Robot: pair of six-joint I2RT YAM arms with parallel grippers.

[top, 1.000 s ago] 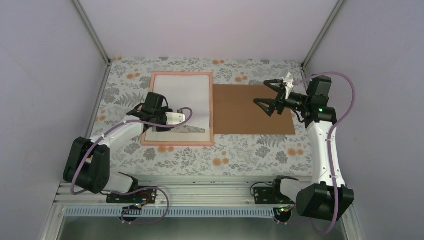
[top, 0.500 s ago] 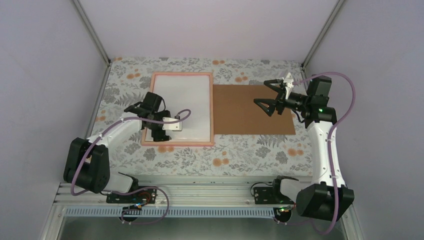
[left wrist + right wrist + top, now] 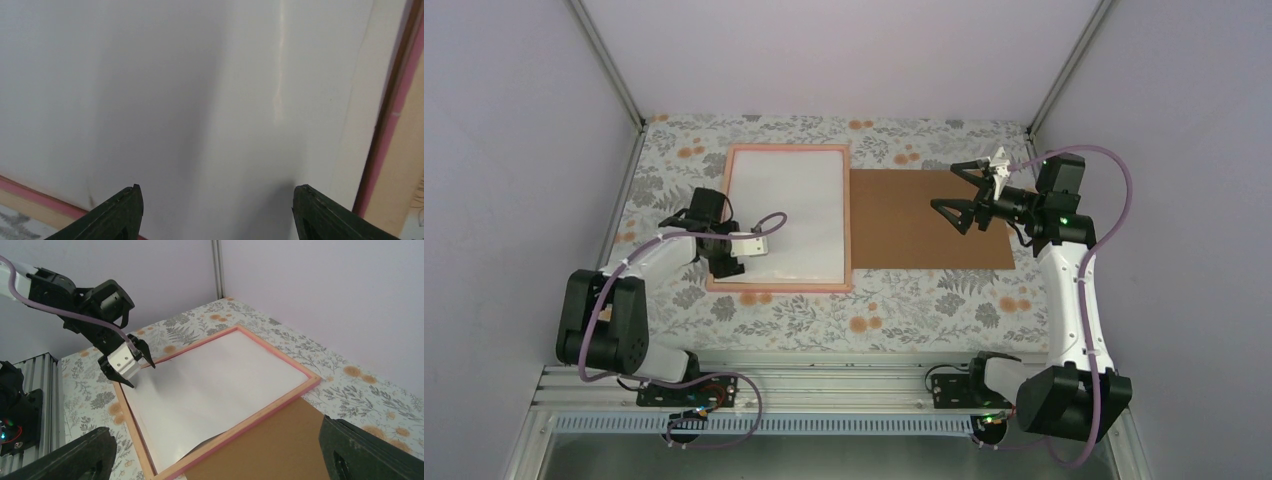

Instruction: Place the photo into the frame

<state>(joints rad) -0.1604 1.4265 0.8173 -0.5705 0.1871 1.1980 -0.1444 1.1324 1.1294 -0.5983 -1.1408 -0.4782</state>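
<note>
The pink frame point(image 3: 849, 215) lies flat on the floral tablecloth at the middle left. The photo point(image 3: 794, 215) lies inside it with its plain white back up and fills the opening; it also shows in the left wrist view point(image 3: 200, 100) and the right wrist view point(image 3: 210, 385). One near corner of it curls up a little at the frame's edge. My left gripper point(image 3: 742, 254) is open and empty, low over the photo's near left corner. My right gripper point(image 3: 959, 190) is open and empty, held above the brown backing board point(image 3: 924, 235).
The backing board lies flat right of the frame, touching its right side. The enclosure's walls and corner posts point(image 3: 609, 62) stand at the left, back and right. The rail with both arm bases point(image 3: 824, 385) runs along the near edge.
The photo's near edge, lifted a second ago, now lies flat in the frame. My left gripper has let go and drawn back left toward the near left corner. The right arm has not moved.
</note>
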